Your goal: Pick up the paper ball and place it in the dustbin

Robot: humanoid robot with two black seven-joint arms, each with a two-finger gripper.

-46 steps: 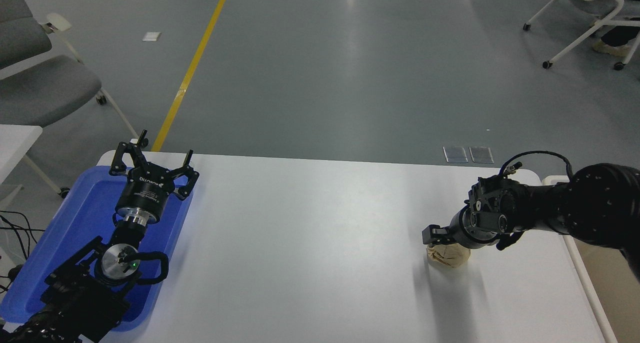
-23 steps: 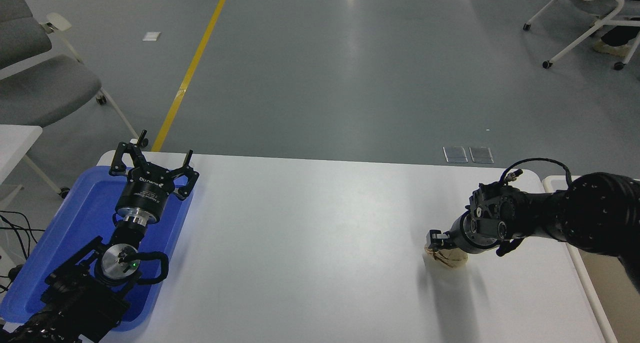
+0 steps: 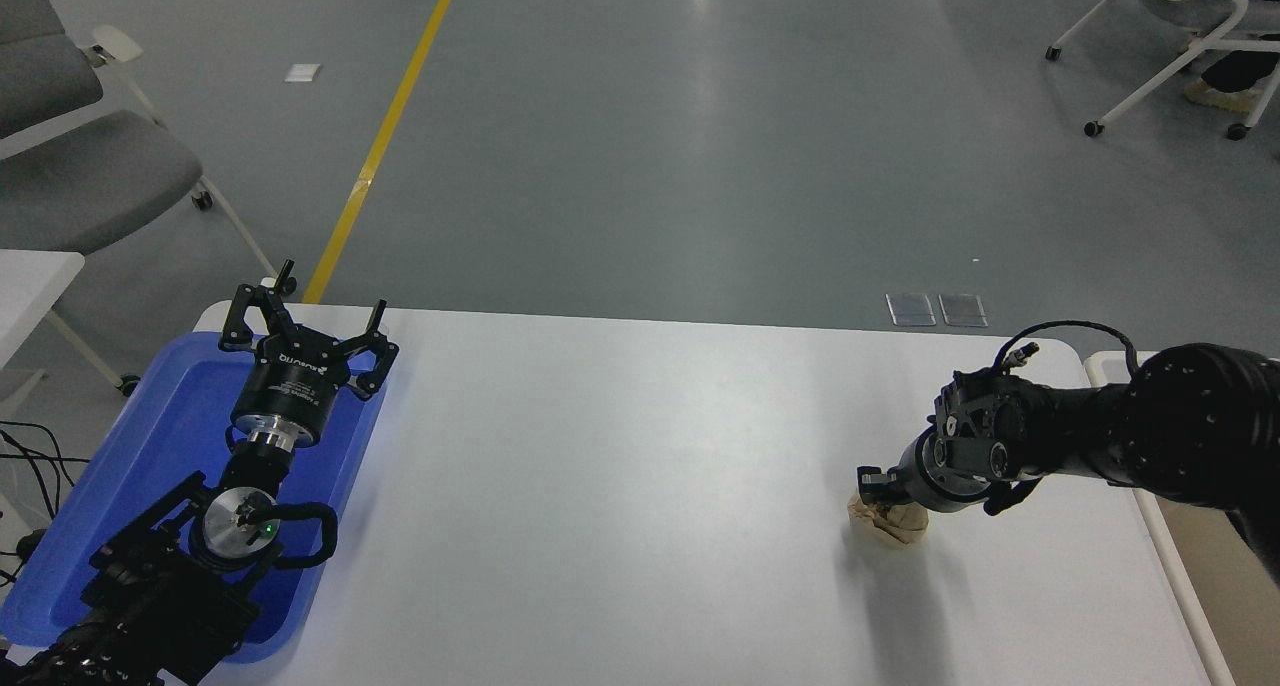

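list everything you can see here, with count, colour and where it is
paper ball: 1, tan, on the table near its right end, under the right gripper
table: 1, white, fills the lower half
tray: 1, blue, table's left end, under the left arm
dustbin: 1, cream rim, just off the table's right edge, mostly hidden by the right arm
chairs: 2, grey at upper left, white-framed at upper right
floor line: 1, yellow, on the grey floor
left gripper: 1, black, open, parked over the tray
right gripper: 1, black, down on the paper ball
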